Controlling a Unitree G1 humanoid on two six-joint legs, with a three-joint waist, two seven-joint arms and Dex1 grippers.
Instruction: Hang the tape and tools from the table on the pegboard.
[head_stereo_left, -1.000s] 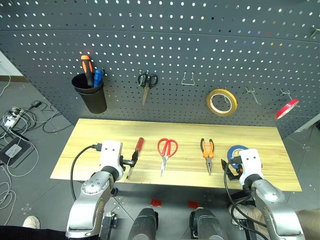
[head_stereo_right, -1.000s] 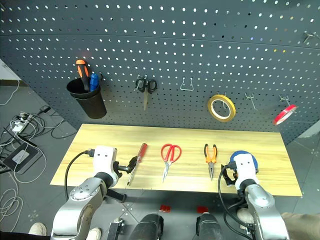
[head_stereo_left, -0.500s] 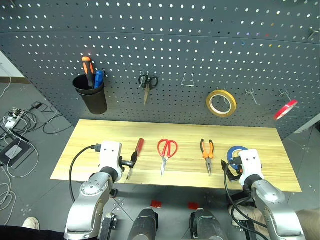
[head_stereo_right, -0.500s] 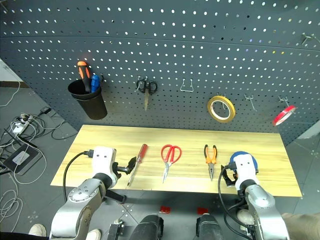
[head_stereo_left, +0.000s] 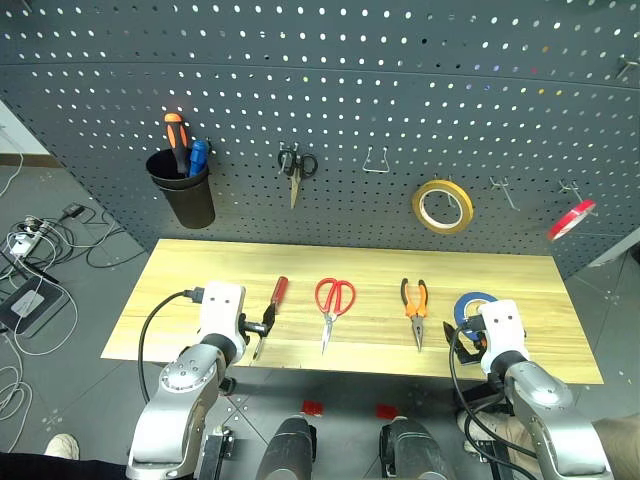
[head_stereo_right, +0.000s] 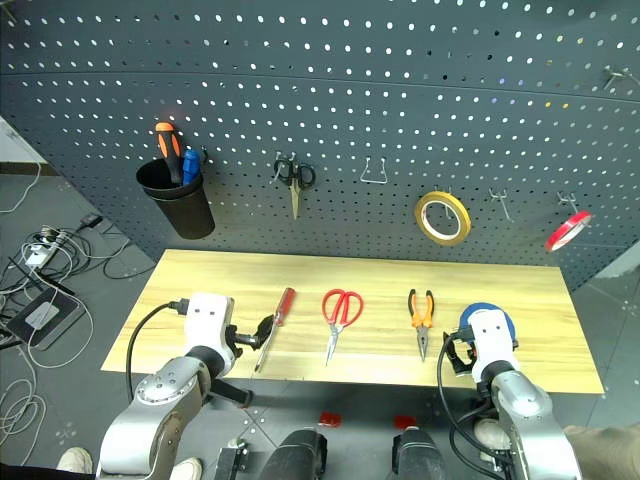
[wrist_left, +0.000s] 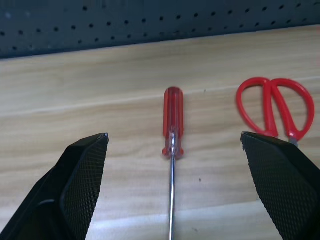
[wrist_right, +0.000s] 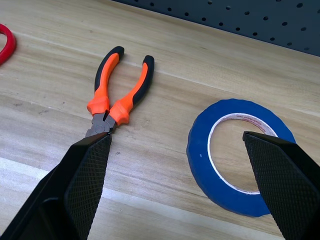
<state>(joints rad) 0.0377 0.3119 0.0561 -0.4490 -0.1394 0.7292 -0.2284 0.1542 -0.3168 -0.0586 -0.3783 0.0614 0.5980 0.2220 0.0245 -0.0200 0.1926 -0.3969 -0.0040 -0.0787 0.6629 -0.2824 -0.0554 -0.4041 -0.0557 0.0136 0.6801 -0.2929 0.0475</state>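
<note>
On the table (head_stereo_left: 540, 340), both arms are poised: left gripper (wrist_left: 172, 185) spread wide over the screwdriver (wrist_left: 172, 120), red scissors (head_stereo_left: 333, 300) at its three o'clock; right gripper (wrist_right: 175, 185) just as wide, pliers (wrist_right: 117, 97) at ten, blue tape (wrist_right: 240, 157) at two. Risk: closing between them grabs nothing. Pegboard (head_stereo_left: 400, 90) hooks wait.

The right gripper (wrist_right: 180, 185) is holding its two black fingers (wrist_right: 82, 190) wide apart above the table (wrist_right: 60, 65), and nothing is sitting between them. The pliers (wrist_right: 117, 92) are lying flat on the wood, the orange-and-black handles pointing toward the pegboard (wrist_right: 260, 20). Just beside them the tape (wrist_right: 200, 160) (a blue roll) is lying flat too, not touching the pliers. One finger is partly covering the roll.
</note>
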